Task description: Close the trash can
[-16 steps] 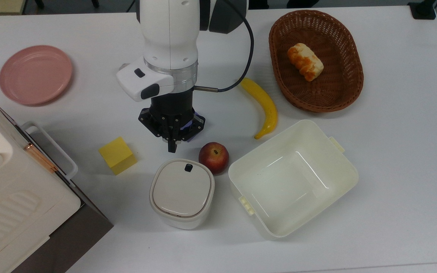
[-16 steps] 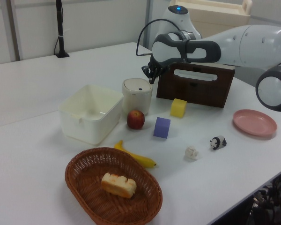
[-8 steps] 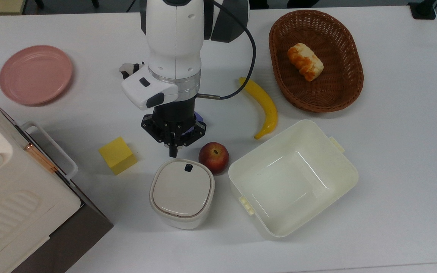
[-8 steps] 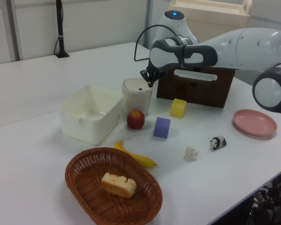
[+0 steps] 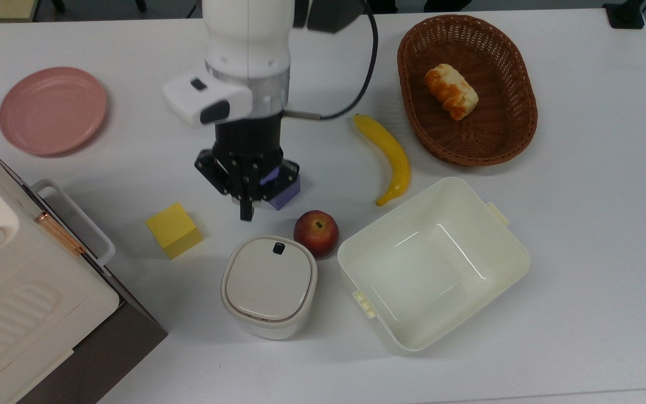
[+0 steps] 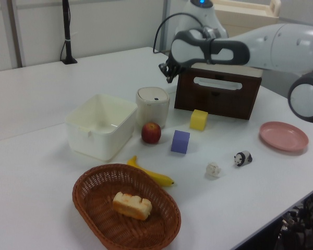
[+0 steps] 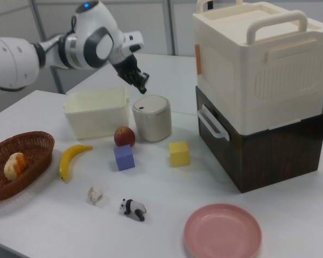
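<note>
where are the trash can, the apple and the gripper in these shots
trash can (image 5: 268,280), top view, middle of its flat lid
apple (image 5: 315,233), top view, its red top near the stem
gripper (image 5: 245,213), top view, tip of the black fingers

White Kinova arm, black tool (image 5: 245,212)

Glossy white rounded links with dark grey joint bands — a black cable loops alongside; a blue light, seemingly, tops one joint.
</note>
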Tool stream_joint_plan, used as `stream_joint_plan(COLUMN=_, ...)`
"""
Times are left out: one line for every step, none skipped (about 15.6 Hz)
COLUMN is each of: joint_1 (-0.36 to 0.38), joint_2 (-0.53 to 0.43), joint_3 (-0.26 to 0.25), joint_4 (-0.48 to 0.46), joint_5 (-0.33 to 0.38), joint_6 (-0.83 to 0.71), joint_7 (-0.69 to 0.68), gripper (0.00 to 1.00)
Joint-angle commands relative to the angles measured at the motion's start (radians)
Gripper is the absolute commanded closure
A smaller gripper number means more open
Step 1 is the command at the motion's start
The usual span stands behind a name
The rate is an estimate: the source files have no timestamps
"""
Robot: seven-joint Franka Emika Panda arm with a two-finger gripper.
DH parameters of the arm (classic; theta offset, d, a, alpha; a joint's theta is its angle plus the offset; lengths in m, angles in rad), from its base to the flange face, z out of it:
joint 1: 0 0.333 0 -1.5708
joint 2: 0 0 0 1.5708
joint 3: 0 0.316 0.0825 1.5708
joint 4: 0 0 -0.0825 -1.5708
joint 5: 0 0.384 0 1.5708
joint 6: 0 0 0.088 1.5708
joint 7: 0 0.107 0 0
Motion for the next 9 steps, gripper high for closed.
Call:
stream_joint_plan(joint_1=-0.009, joint_2=-0.192, joint_3=0.007, joint_4=-0.132, joint_5=0.001, joint_6=-0.138, joint_7=0.01, gripper=0.9)
stream_joint_plan(joint_1=-0.009, joint_2=-0.233, joint_3=0.007, joint_4=-0.154, joint_5=0.01, joint_6=-0.193, joint_7=0.004, gripper=0.85)
stream_joint_plan(joint_1=-0.009, joint_2=-0.269, joint_3=0.007, joint_4=-0.171, joint_5=0.025, joint_6=-0.248, joint_7=-0.011, gripper=0.8)
stream_joint_plan(joint_1=-0.009, joint_2=-0.303, joint_3=0.007, joint_4=-0.185, joint_5=0.041, joint_6=-0.306, joint_7=-0.029, gripper=0.71)
stream_joint_plan(joint_1=-0.009, joint_2=-0.33, joint_3=0.007, joint_4=-0.195, joint_5=0.046, joint_6=-0.368, joint_7=-0.045, gripper=0.63)
stream_joint_plan(joint_1=-0.007, joint_2=-0.355, joint_3=0.007, joint_4=-0.206, joint_5=0.046, joint_6=-0.426, joint_7=-0.057, gripper=0.46)
stream_joint_plan(joint_1=-0.007, joint_2=-0.375, joint_3=0.007, joint_4=-0.218, joint_5=0.044, joint_6=-0.477, joint_7=-0.06, gripper=0.2)
stream_joint_plan(joint_1=-0.004, joint_2=-0.393, joint_3=0.007, joint_4=-0.232, joint_5=0.035, joint_6=-0.506, joint_7=-0.06, gripper=0.0)
stream_joint_plan(joint_1=-0.004, joint_2=-0.404, joint_3=0.005, joint_4=-0.243, joint_5=0.033, joint_6=-0.514, joint_7=-0.068, gripper=0.0)
